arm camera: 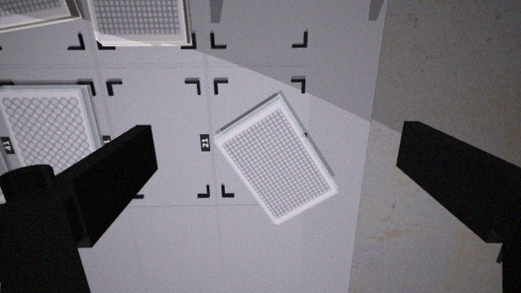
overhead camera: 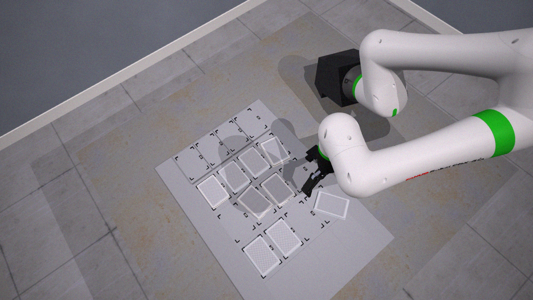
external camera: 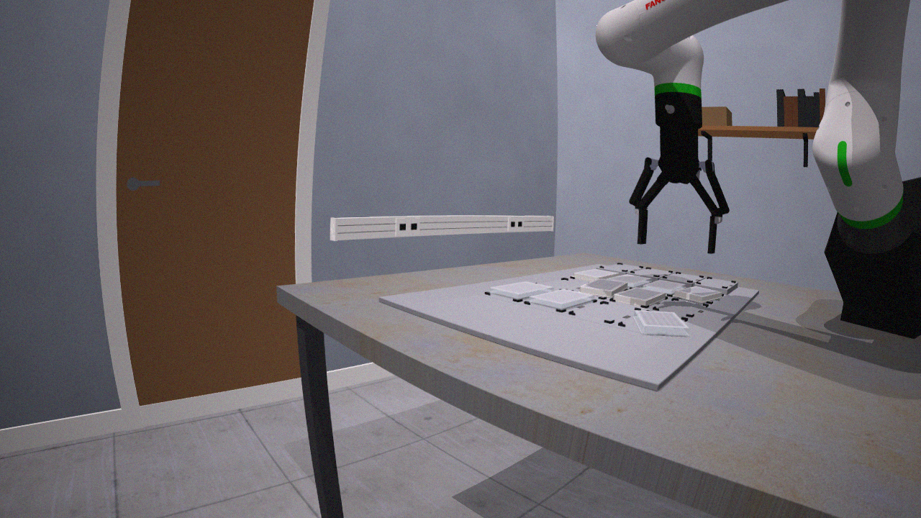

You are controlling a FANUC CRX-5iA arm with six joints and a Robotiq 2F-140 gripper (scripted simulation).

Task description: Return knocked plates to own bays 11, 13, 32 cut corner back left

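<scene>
A sealed 384-well plate (overhead camera: 331, 204) (external camera: 660, 320) (arm camera: 277, 159) lies flat but turned askew on the grey deck (overhead camera: 335, 253) (external camera: 515, 321) (arm camera: 163, 244). It sits partly over bay 11's corner pieces and sticks out past them. My gripper (overhead camera: 312, 171) (external camera: 675, 243) (arm camera: 277, 146) is open and empty, hanging high above this plate. A second 384-well plate (overhead camera: 275, 150) sits slightly crooked at bay 13. A third (overhead camera: 255, 201) (arm camera: 32, 10) lies skewed at bay 32.
Seated plates fill bays 22 (overhead camera: 277, 189) (arm camera: 138, 20), 31 (overhead camera: 283, 232) (arm camera: 45, 126) and 41 (overhead camera: 261, 254), and more stand in column 3. Bay 21 (arm camera: 155, 138) is empty. Column 4's raised bays (overhead camera: 223, 139) are empty. The arm's black base (overhead camera: 331, 76) stands behind the deck.
</scene>
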